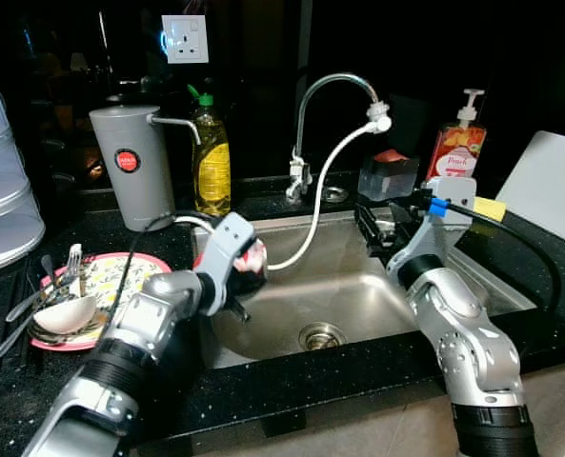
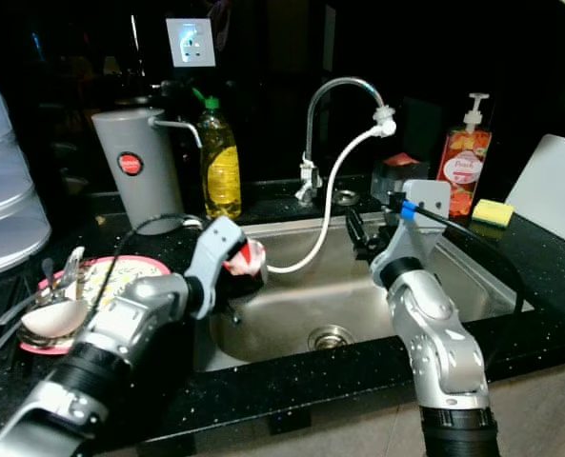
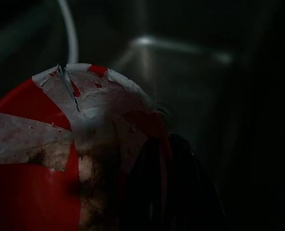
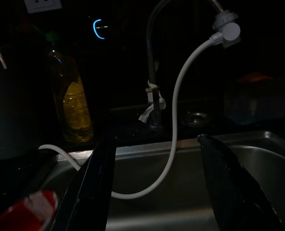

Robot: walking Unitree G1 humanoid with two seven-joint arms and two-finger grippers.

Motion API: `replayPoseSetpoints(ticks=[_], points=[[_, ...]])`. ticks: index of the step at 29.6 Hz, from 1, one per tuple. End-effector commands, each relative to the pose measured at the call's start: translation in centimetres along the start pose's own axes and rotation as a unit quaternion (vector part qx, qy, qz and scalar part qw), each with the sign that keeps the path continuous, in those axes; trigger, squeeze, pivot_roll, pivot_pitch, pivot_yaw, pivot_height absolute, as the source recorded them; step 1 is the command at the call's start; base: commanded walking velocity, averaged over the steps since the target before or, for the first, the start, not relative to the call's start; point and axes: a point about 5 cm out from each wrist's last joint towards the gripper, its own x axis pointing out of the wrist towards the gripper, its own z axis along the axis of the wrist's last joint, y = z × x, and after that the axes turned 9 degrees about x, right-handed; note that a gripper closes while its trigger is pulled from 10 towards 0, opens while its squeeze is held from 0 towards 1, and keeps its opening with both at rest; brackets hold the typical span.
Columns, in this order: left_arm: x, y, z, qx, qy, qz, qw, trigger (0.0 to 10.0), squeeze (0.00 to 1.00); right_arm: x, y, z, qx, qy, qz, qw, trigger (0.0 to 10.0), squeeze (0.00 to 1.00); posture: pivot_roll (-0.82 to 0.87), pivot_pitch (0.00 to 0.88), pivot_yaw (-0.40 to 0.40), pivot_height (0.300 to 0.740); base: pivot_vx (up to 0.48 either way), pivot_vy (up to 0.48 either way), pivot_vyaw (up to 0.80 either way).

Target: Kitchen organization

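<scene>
A red container (image 1: 251, 258) with a torn white label hangs over the left part of the steel sink (image 1: 377, 295). My left gripper (image 1: 237, 278) is shut on it; one black finger (image 3: 156, 187) lies against its side in the left wrist view. My right gripper (image 1: 381, 228) is open over the right part of the sink, pointing toward the faucet (image 1: 306, 124). Nothing sits between its two fingers (image 4: 96, 183). The red container (image 4: 29, 211) also shows low in the right wrist view. A pink-rimmed plate (image 1: 130, 269) with a spoon and forks lies on the counter to the left.
A white hose (image 1: 322, 205) loops from the faucet into the sink. Behind the sink stand a grey jug (image 1: 130, 167), a yellow dish soap bottle (image 1: 211, 157), a small box (image 1: 389, 174) and a pump bottle (image 1: 458, 143). A yellow sponge (image 1: 489, 208) and a white board (image 1: 549, 181) are at right.
</scene>
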Motion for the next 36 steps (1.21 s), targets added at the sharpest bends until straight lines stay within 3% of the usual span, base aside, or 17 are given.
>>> replayPoseSetpoints(ticks=[1,3,4,5,6,13,14,15,16,17,23,25,26,28,29,33,36], points=[[0.3,-0.6,-0.8,-0.005,0.006,-0.018,1.000,10.0,0.00,-0.3,-0.1,0.3,-0.001,-0.008,-0.005,1.000,10.0,0.00,-0.06,0.000,-0.006,0.740,0.000,0.000,0.00],[0.4,-0.8,-1.1,-0.012,0.008,-0.025,1.000,10.0,0.00,-0.3,-0.1,0.2,-0.001,-0.007,-0.004,1.000,10.0,0.00,-0.06,0.000,-0.008,0.740,0.000,0.000,0.00],[0.4,-0.8,-1.3,-0.018,0.008,-0.028,0.999,10.0,0.09,-0.2,0.0,0.2,0.000,-0.006,-0.003,1.000,10.0,0.00,-0.05,0.001,-0.010,0.740,0.000,0.000,0.00],[0.5,-0.9,-1.5,-0.022,0.008,-0.030,0.999,10.0,0.09,-0.2,0.0,0.2,0.000,-0.006,-0.002,1.000,10.0,0.00,-0.05,0.001,-0.010,0.740,0.000,0.000,0.00],[0.5,-0.9,-1.6,-0.025,0.010,-0.031,0.999,10.0,0.29,-0.1,0.0,0.1,0.001,-0.005,-0.001,1.000,10.0,0.00,-0.05,0.000,-0.013,0.740,0.000,0.000,0.00],[0.7,-1.0,-2.0,-0.038,0.010,-0.034,0.999,10.0,0.52,0.0,0.2,0.1,0.002,-0.004,0.002,1.000,10.0,0.00,-0.05,0.000,-0.013,0.740,0.000,0.000,0.00],[0.7,-1.0,-2.0,-0.039,0.009,-0.035,0.999,10.0,0.78,0.0,0.2,0.1,0.002,-0.004,0.002,1.000,10.0,0.00,-0.05,0.000,-0.013,0.740,0.000,0.000,0.00],[0.8,-1.0,-2.0,-0.039,0.009,-0.035,0.999,10.0,0.92,0.0,0.2,0.1,0.002,-0.004,0.002,1.000,10.0,0.00,-0.05,0.000,-0.013,0.740,0.000,0.000,0.00],[0.8,-1.0,-2.0,-0.039,0.009,-0.035,0.999,10.0,0.92,0.0,0.2,0.1,0.002,-0.004,0.002,1.000,10.0,0.00,-0.05,0.000,-0.013,0.740,0.000,0.000,0.00],[0.8,-1.0,-1.9,-0.038,0.008,-0.034,0.999,10.0,1.00,0.0,0.2,0.1,0.002,-0.005,0.001,1.000,10.0,0.00,-0.06,0.000,-0.010,0.740,0.000,0.000,0.00],[0.8,-0.8,-1.2,-0.037,-0.014,-0.035,0.999,10.0,1.00,-0.1,0.1,0.1,0.001,-0.006,-0.002,1.000,10.0,0.00,-0.06,0.000,-0.010,0.740,0.000,0.000,0.00],[0.4,-0.2,0.2,-0.025,-0.042,-0.011,0.999,10.0,1.00,-0.1,0.1,0.2,0.002,-0.007,-0.002,1.000,10.0,0.00,-0.06,0.000,-0.006,0.740,0.000,0.000,0.00],[0.1,0.2,0.8,-0.014,-0.052,0.005,0.999,10.0,0.72,-0.1,0.1,0.2,0.002,-0.008,-0.002,1.000,10.0,0.00,-0.06,0.000,-0.005,0.740,0.000,0.000,0.00],[-0.2,0.5,1.4,-0.002,-0.060,0.022,0.998,10.0,0.72,-0.2,0.1,0.2,0.002,-0.008,-0.002,1.000,10.0,0.00,-0.06,0.000,-0.004,0.740,0.000,0.000,0.00],[-0.4,0.8,1.8,0.007,-0.065,0.037,0.997,10.0,0.00,-0.2,0.1,0.2,0.002,-0.008,-0.003,1.000,10.0,0.00,-0.06,0.000,-0.005,0.740,0.000,0.000,0.00],[-2.5,2.5,4.2,0.031,-0.102,0.124,0.987,10.0,0.00,-0.2,0.1,0.1,0.004,-0.008,-0.003,1.000,10.0,0.00,-0.06,0.001,-0.005,0.740,0.000,0.000,0.00],[-3.2,2.7,4.8,0.042,-0.114,0.140,0.983,10.0,0.00,-0.2,0.1,0.1,0.005,-0.008,-0.002,1.000,10.0,0.00,-0.05,0.002,-0.005,0.740,0.000,0.000,0.00]])
